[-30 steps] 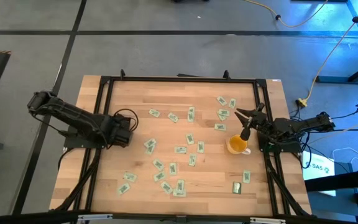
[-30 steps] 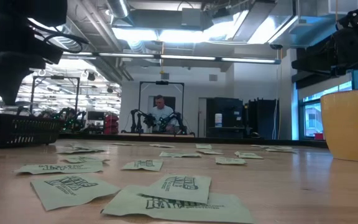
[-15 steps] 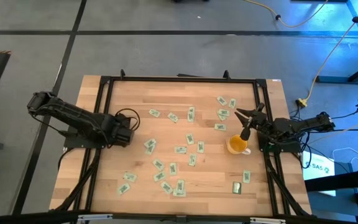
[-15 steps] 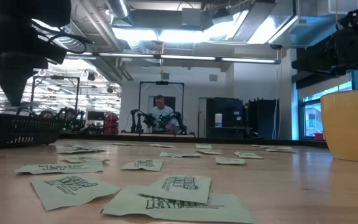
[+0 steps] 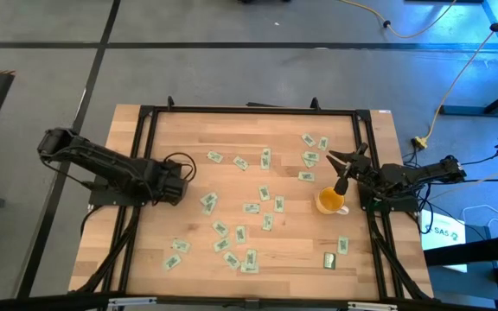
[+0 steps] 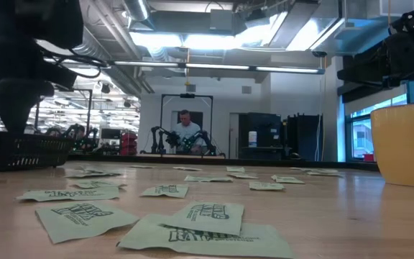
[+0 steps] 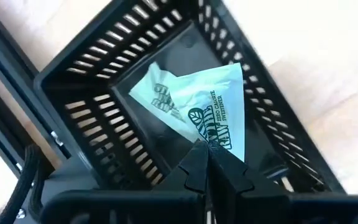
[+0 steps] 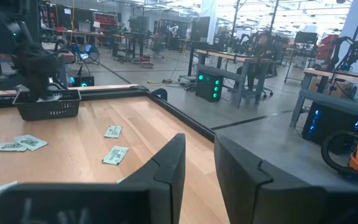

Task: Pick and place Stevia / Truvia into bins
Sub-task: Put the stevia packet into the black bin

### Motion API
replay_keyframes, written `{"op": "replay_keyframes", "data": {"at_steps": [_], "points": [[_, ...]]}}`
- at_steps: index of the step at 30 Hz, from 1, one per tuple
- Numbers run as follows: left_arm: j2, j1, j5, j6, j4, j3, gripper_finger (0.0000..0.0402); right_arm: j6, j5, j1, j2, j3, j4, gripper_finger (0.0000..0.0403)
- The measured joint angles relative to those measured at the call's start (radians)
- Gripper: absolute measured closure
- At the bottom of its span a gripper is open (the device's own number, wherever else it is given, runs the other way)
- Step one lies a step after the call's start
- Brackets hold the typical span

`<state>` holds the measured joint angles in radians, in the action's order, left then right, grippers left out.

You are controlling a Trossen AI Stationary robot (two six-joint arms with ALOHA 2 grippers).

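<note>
Left gripper point(image 5: 176, 180), high view, centre left: above the bin, hidden beneath it. Low view: bin point(image 6: 20, 150) at left edge. Left wrist view: fingers pinched on a sachet point(image 7: 213, 109) hanging into the bin; seemingly not released. Right gripper point(image 5: 342, 164) waits parted, right.

Sachets point(image 5: 250, 208) scattered all over the desk point(image 5: 232, 142), bin point(image 7: 104, 93) at the left edge, mug point(image 5: 328, 201) over right.
</note>
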<state>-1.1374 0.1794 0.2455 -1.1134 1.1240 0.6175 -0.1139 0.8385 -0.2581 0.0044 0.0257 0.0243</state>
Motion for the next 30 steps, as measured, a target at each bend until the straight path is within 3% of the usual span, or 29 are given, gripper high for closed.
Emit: {"op": "replay_keyframes", "data": {"at_steps": [11, 20, 30], "points": [[0.000, -0.058, -0.006, 0.028, -0.002, -0.005, 0.0395, 0.000, 0.000, 0.000, 0.000, 0.000, 0.000, 0.0313], [0.000, -0.058, 0.001, 0.040, -0.001, -0.005, 0.0358, 0.000, 0.000, 0.000, 0.000, 0.000, 0.000, 0.0313], [0.001, -0.056, 0.164, 0.235, -0.009, 0.090, 0.0353, 0.000, 0.000, 0.000, 0.000, 0.000, 0.000, 0.0313]]}}
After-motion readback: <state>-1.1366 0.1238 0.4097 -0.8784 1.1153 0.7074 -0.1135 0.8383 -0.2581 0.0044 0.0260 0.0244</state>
